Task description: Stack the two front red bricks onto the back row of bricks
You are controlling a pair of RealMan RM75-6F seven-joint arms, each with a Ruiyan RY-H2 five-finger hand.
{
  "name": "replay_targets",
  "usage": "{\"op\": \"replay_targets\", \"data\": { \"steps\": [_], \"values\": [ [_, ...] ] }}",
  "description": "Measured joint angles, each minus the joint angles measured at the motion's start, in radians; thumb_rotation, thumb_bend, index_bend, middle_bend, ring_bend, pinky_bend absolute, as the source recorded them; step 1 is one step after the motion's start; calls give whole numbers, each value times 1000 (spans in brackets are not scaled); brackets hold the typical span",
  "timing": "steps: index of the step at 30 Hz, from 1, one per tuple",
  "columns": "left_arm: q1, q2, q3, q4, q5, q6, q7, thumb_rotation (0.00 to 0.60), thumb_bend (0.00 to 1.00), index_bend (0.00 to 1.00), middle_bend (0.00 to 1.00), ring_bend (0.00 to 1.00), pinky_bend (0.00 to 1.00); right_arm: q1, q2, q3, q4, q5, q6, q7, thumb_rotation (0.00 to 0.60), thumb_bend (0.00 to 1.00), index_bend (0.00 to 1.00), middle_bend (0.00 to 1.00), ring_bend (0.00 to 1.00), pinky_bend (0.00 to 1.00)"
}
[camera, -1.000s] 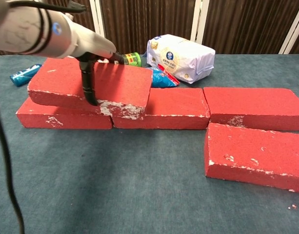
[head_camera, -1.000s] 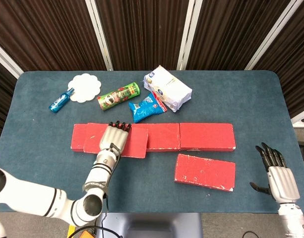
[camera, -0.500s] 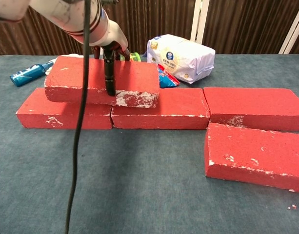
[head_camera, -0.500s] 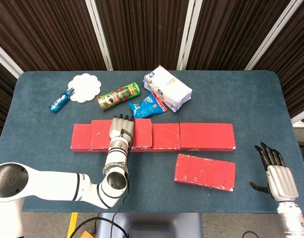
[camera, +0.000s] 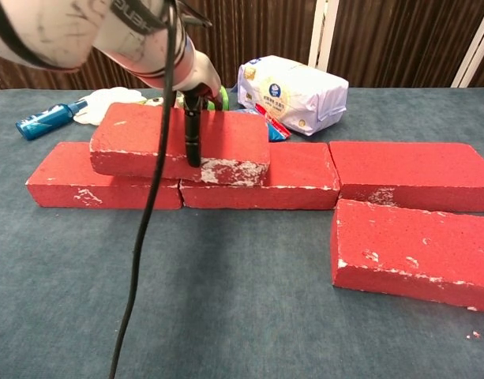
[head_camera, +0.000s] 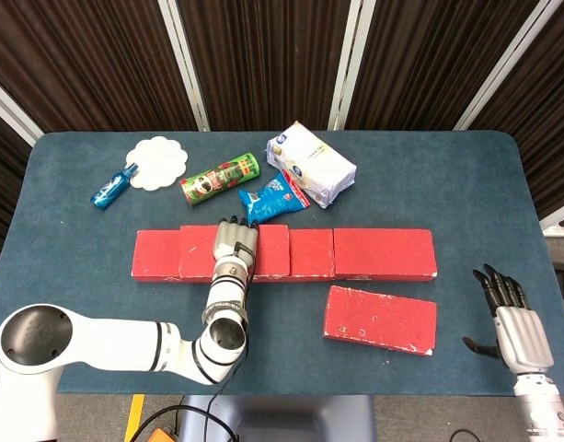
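Note:
My left hand [head_camera: 234,241] grips a red brick [head_camera: 268,250] from above, fingers over its far edge and thumb down its near face. In the chest view that brick [camera: 139,138] lies level over the joint between the left and middle bricks of the back row [camera: 411,174]; the left hand [camera: 186,87] still holds it. The back row [head_camera: 383,253] runs across the table's middle. A second red brick [head_camera: 380,319] lies alone in front of the row's right end, and the chest view shows this front brick [camera: 419,253] too. My right hand [head_camera: 510,315] hovers empty, fingers apart, at the front right.
Behind the row lie a blue snack bag [head_camera: 274,198], a green can [head_camera: 221,179], a white packet [head_camera: 309,164], a white doily [head_camera: 157,162] and a blue bottle [head_camera: 114,186]. The snack bag sits close to the row's back edge.
My left hand has carried the brick rightward and back over the row, levelling it from a tilt onto the left and middle bricks. The right hand has stayed put.

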Motion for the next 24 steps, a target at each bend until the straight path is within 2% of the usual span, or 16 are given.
{"op": "replay_targets", "data": {
  "steps": [13,24],
  "values": [
    [-1,-47,-35,93,-18,1,37,600,205,0,45,45,160,5,-3,1,5,8,-12,-3,600,0,153,72,7,0],
    [17,-55,-46,85,7,-18,60,600,205,0,45,39,151,6,-5,4,4,16,-13,-6,600,0,153,72,7,0]
  ]
}}
